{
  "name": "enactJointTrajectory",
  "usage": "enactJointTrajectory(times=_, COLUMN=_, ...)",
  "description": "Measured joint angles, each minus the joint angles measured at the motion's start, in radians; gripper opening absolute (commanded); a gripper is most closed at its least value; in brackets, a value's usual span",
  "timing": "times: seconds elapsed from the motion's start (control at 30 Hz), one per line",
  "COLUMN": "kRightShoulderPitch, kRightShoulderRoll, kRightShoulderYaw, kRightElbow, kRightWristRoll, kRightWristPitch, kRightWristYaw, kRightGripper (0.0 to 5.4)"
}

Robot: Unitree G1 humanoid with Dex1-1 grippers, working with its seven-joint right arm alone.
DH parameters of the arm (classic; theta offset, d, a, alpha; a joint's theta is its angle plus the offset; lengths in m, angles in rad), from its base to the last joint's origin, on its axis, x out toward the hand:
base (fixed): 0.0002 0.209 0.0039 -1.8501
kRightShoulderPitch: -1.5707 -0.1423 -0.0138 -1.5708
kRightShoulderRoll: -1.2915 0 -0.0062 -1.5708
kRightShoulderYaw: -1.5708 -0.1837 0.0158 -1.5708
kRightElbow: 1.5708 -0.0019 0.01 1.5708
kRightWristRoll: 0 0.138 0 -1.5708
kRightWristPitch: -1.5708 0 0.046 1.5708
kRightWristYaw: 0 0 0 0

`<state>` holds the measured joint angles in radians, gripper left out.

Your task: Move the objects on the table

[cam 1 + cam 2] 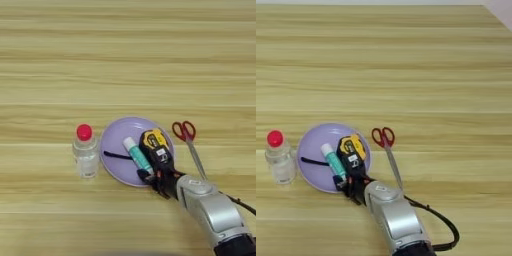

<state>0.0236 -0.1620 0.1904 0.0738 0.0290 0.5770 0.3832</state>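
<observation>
- Tool [150, 176]: lower centre, over the purple plate [116, 142]; finger state cannot be told.
- Glue stick [137, 155]: on plate; pickup step apparently starting.
- Scissors [190, 145]: right of plate, likely next pickup.

Pale wooden table [125, 60] with lengthwise grain and a soft satin sheen. Smooth matt lilac plastic plate [116, 140]. Clear glossy plastic bottle [86, 157] under a red plastic cap. White plastic glue stick [137, 155] with teal label. Bare steel scissors [190, 145], red plastic loops. Brushed silver metal forearm [215, 215]; black matt claw [152, 177].
</observation>
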Motion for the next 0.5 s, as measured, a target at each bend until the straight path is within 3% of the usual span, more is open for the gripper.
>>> enactJointTrajectory(times=0.5, kRightShoulderPitch=0.002, kRightShoulderRoll=0.000, kRightShoulderYaw=-0.004, kRightElbow=-0.036, kRightWristRoll=0.000, kRightWristPitch=-0.050, kRightWristYaw=0.000, kRightGripper=1.66)
